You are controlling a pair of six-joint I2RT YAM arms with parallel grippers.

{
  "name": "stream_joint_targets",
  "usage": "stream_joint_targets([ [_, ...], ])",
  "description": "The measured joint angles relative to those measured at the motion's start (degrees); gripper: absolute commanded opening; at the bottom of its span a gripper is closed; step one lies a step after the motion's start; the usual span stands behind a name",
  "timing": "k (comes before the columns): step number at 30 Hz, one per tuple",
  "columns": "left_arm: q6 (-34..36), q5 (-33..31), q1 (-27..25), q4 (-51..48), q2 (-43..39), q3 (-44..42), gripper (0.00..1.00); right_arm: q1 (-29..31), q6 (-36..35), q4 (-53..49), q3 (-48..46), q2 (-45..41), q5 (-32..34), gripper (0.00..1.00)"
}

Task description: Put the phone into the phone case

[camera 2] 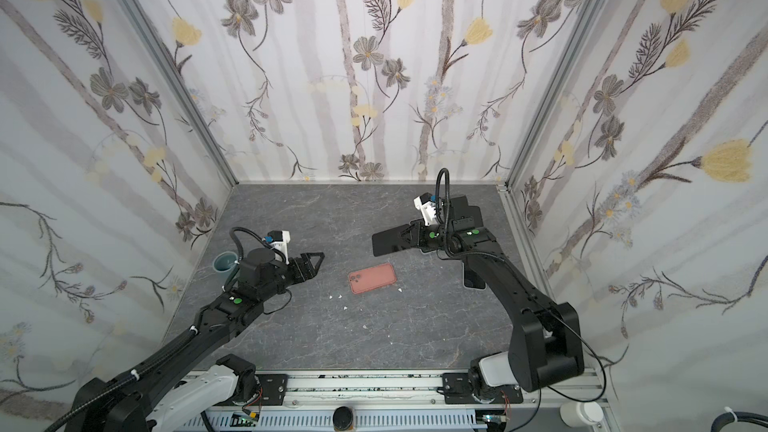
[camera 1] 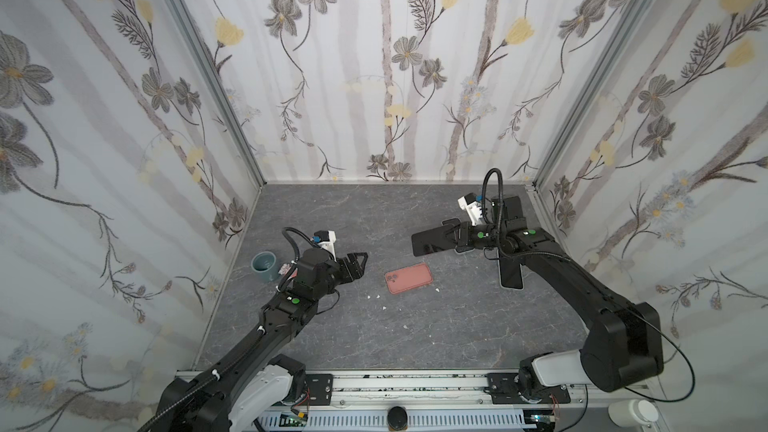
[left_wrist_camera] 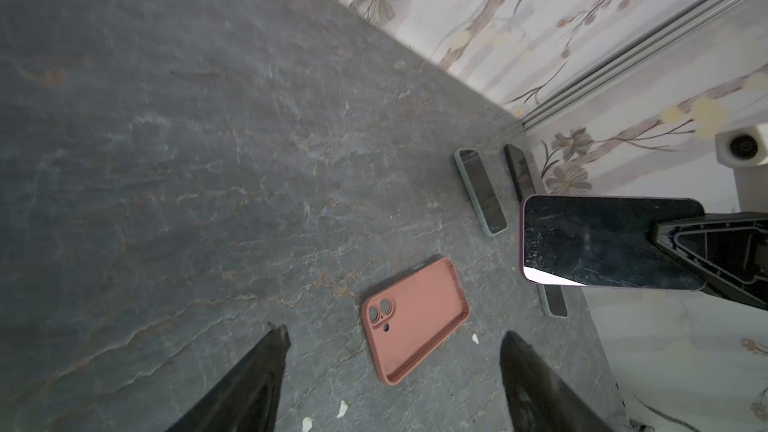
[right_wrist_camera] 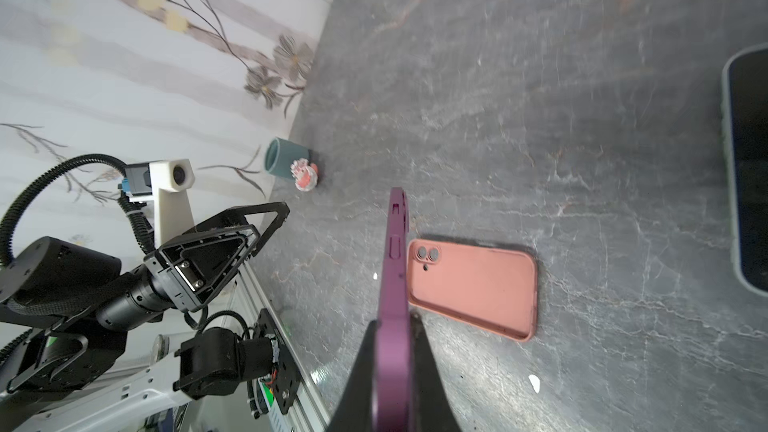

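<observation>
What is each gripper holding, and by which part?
The right gripper grips the slim purple-framed phone by one short end. The left gripper is open, holding nothing.

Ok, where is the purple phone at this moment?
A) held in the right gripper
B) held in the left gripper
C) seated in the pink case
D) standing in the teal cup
A: the right gripper is shut on the purple phone, and the pink case lies empty.
</observation>
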Motion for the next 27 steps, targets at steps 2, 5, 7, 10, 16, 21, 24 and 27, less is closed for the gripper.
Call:
stream_joint_targets([
  [2, -1.1, 1.6, -0.6, 0.2, 4.0, -0.3, 0.80, 0.6, -0.6, -1.2, 0.0, 4.2, -0.8, 0.00],
  [5, -2.1, 3.4, -1.8, 1.4, 8.6, -0.2, 0.75, 2.1, -1.0, -1.3, 0.0, 7.7, -1.8, 0.00],
  [7, -2.8, 4.5, -2.8, 2.5, 11.0, 0.0, 0.68, 3.4, -1.1, -1.2, -0.1, 9.3, -2.0, 0.00],
  [10, -3.1, 6.3, -3.5, 4.5, 14.4, 0.5, 0.57, 4.2, -1.1, -0.4, -0.5, 10.6, -3.3, 0.00],
  [16, -3.1, 9.2, -3.7, 7.2, 19.5, 1.4, 0.53, 4.6, -0.3, 2.6, -3.4, 12.5, -3.5, 0.00],
  [21, -3.1, 11.5, -3.8, 7.9, 23.6, 2.9, 0.34, 6.3, 1.7, 6.0, -5.7, 12.2, -4.4, 0.00],
  [24, -2.9, 13.2, -3.9, 8.1, 25.9, 3.8, 0.32, 7.2, 3.3, 7.5, -7.5, 10.5, -3.6, 0.00],
  [27, -2.9, 14.1, -4.2, 8.8, 27.7, 4.2, 0.32, 7.6, 5.7, 8.2, -9.5, 8.3, -2.4, 0.00],
])
